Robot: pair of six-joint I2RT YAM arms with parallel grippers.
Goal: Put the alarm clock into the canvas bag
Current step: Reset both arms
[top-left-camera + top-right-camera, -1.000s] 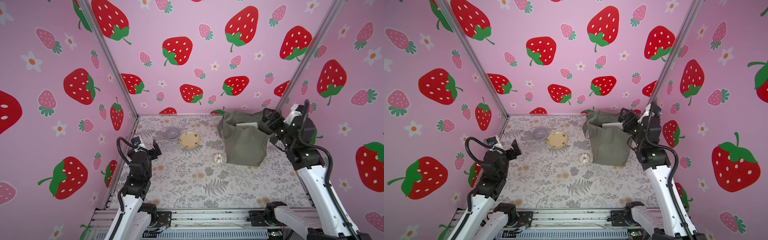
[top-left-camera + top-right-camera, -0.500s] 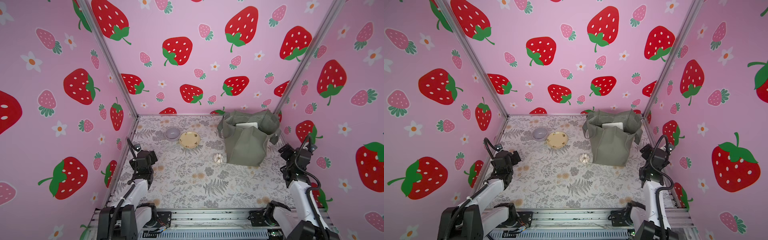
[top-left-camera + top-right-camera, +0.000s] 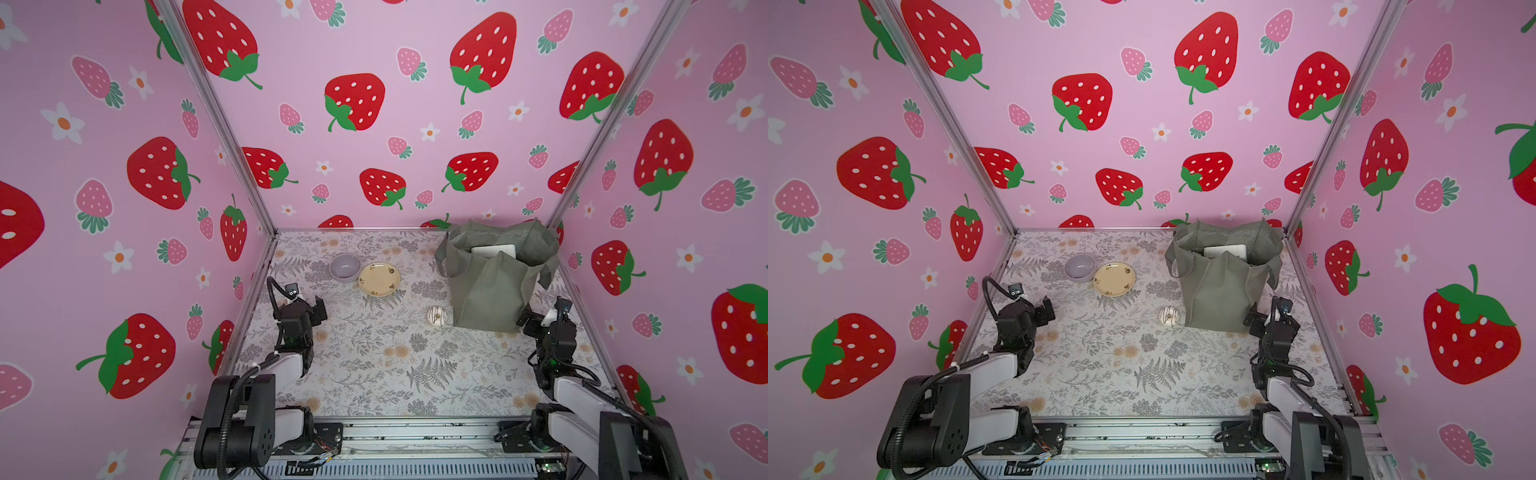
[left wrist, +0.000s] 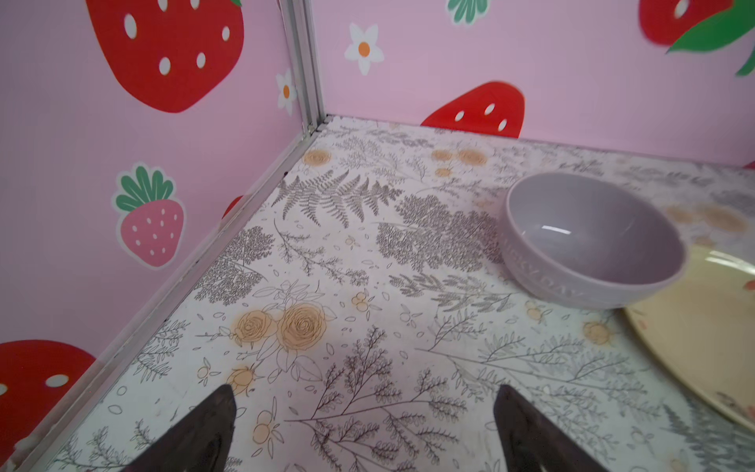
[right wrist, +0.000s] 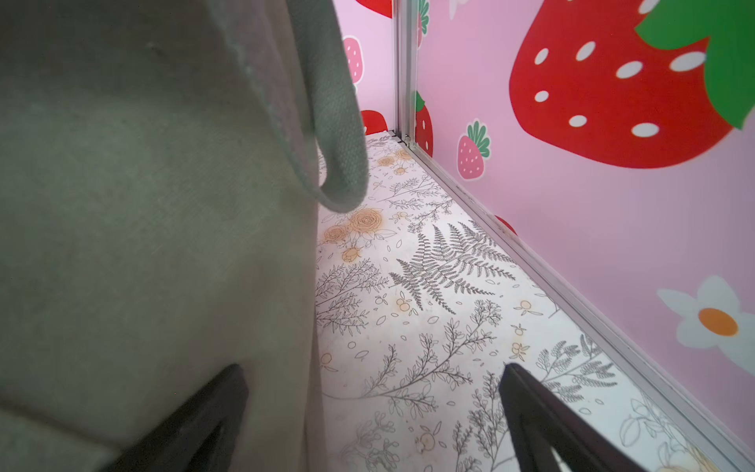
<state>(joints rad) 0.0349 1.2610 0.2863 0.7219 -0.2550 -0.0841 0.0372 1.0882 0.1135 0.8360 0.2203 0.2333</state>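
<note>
The canvas bag point(image 3: 490, 291) point(image 3: 1219, 295) stands upright at the back right with its mouth open. A white flat box, which I take for the alarm clock point(image 3: 493, 251) point(image 3: 1225, 251), shows inside the mouth. My right gripper point(image 3: 536, 319) point(image 3: 1253, 322) sits low by the bag's near right corner, open and holding nothing. In the right wrist view the bag's side point(image 5: 143, 204) is close by the right gripper point(image 5: 374, 388), with one fingertip point(image 5: 228, 392) in front of the fabric. My left gripper point(image 3: 319, 311) point(image 3: 1049, 309) point(image 4: 365, 412) rests low at the left, open over bare mat.
A lilac bowl point(image 3: 345, 268) point(image 4: 592, 241) and a yellow plate point(image 3: 379, 279) point(image 4: 702, 351) sit side by side at the back middle. A striped doughnut point(image 3: 437, 316) lies just left of the bag's base. A bag handle point(image 5: 339, 122) hangs near the right wall.
A second ago my right gripper was up at the bag's mouth and my left arm was raised. Both arms have since drawn back and come down low near the front.
</note>
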